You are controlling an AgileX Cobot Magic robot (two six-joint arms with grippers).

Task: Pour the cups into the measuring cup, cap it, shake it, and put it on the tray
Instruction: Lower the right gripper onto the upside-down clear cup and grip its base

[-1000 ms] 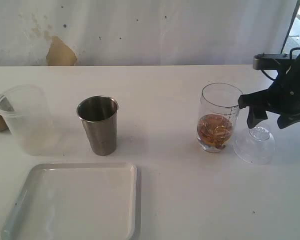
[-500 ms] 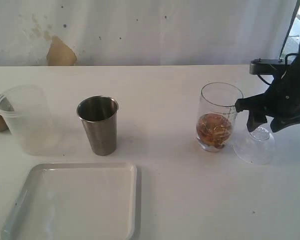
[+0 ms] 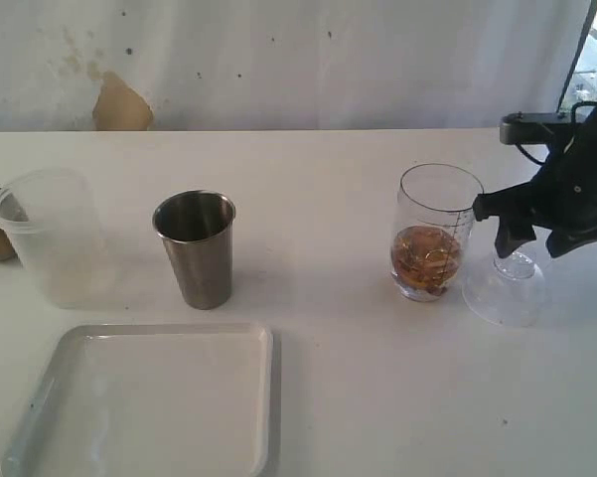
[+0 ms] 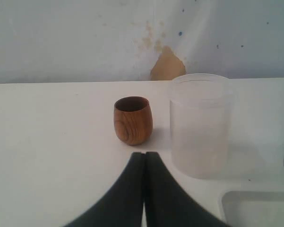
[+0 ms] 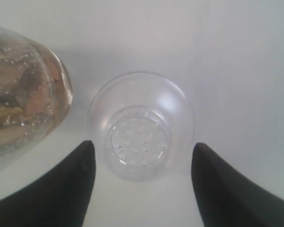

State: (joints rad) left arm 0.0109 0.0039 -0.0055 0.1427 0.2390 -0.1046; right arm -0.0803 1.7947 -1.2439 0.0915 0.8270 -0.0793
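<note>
Amber liquid [image 3: 427,260] sat low in the measuring cup [image 3: 437,214] toward the table's [image 3: 358,397] right edge, dome cap [image 3: 507,290] just beside it, our right gripper [image 5: 142,145] apart astride that cap, our left gripper [image 4: 144,156] pressed together before the wooden cup [image 4: 133,119].

- measuring cup [image 3: 438,234]: clear, dark printed scale, amber-brown liquid [image 3: 427,260] inside.
- dome cap [image 3: 505,290]: clear.
- tumbler [image 3: 196,248]: brushed grey steel.
- wooden cup [image 4: 133,120]: warm brown, ringed grain.
- plastic cup [image 3: 50,237]: frosted, milky.
- tray [image 3: 159,397]: white.
- worktop [image 3: 328,189]: white.

Soft, even daylight; faint shadows
</note>
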